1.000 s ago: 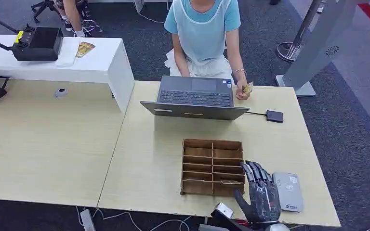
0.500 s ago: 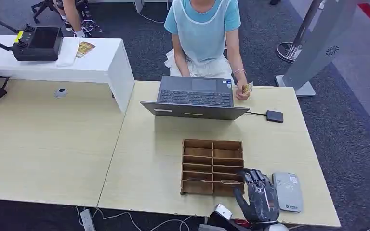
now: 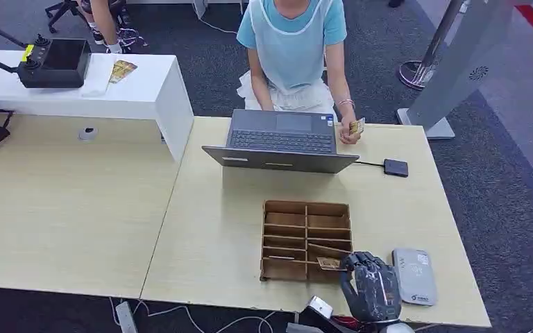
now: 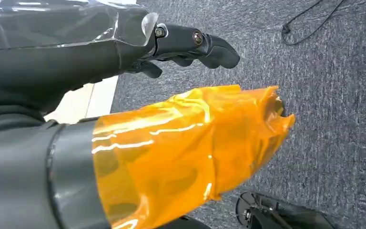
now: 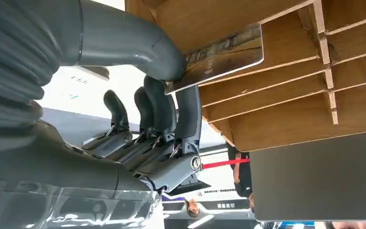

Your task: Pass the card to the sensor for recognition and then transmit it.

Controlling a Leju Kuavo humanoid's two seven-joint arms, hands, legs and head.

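A patterned card sticks out of a near right slot of the wooden divider box. My right hand is at the box's near right corner and pinches the card's edge between thumb and a finger. The right wrist view shows the card in that pinch of my right hand, against the box. The grey card sensor lies flat just right of the hand. My left hand hangs over the carpet, holding nothing, its thumb wrapped in orange film.
A person sits behind an open laptop at the table's far edge, holding another card. A small black box on a cable lies right of the laptop. A white side table stands at the far left.
My right hand has curled its fingers and dipped a little. It has taken hold of the card, which now stands out of its slot.
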